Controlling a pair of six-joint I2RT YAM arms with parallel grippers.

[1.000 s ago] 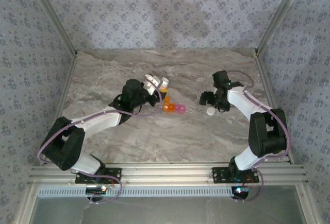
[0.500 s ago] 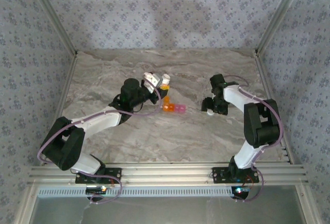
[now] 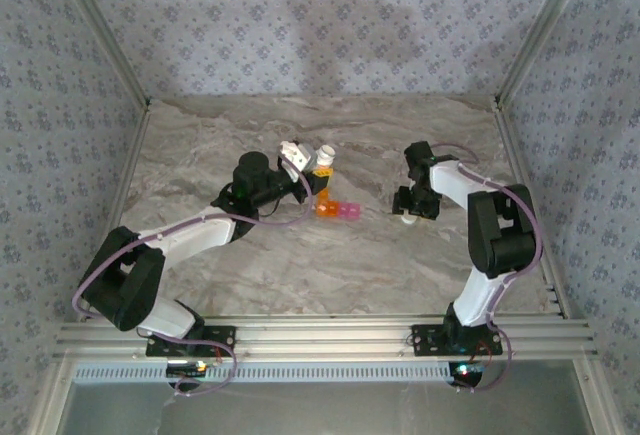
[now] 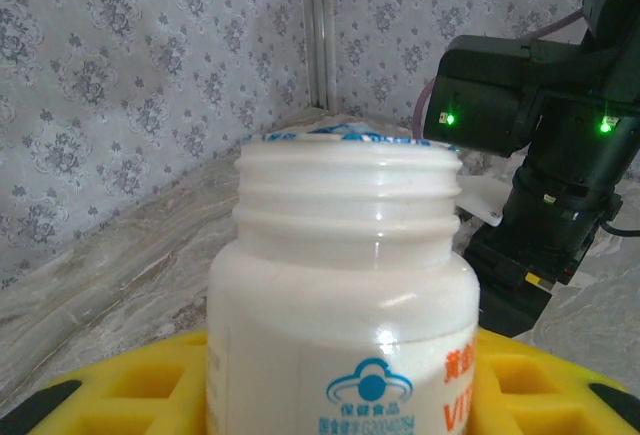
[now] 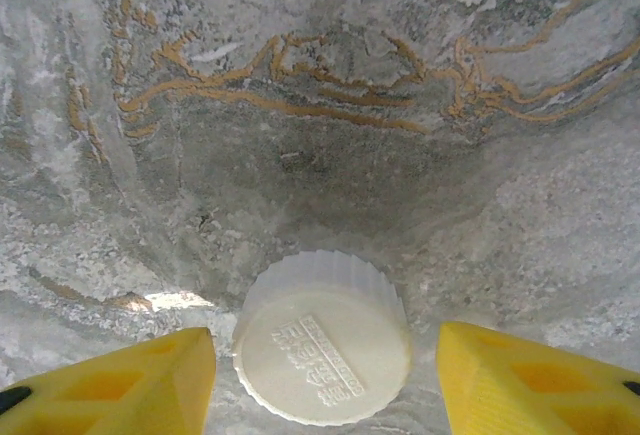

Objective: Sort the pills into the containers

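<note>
My left gripper point(image 3: 306, 177) is shut on a white pill bottle point(image 3: 322, 159), held just behind the containers. In the left wrist view the bottle point(image 4: 345, 295) has no cap, a foil seal covers its mouth, and it sits between my yellow fingers point(image 4: 130, 390). The containers point(image 3: 338, 210), one orange and one pink, lie joined on the table. My right gripper point(image 3: 408, 207) points down over the white ribbed cap point(image 5: 322, 340). Its yellow fingers point(image 5: 130, 385) stand either side of the cap with a small gap on each side. The pills are out of view.
The marble table point(image 3: 300, 265) is walled by patterned panels on three sides, with metal posts at the back corners. The right arm's black wrist point(image 4: 530, 155) shows close behind the bottle in the left wrist view.
My right gripper has moved down over the cap, and its jaws have narrowed around it. The left gripper has tilted the bottle slightly up and to the right.
</note>
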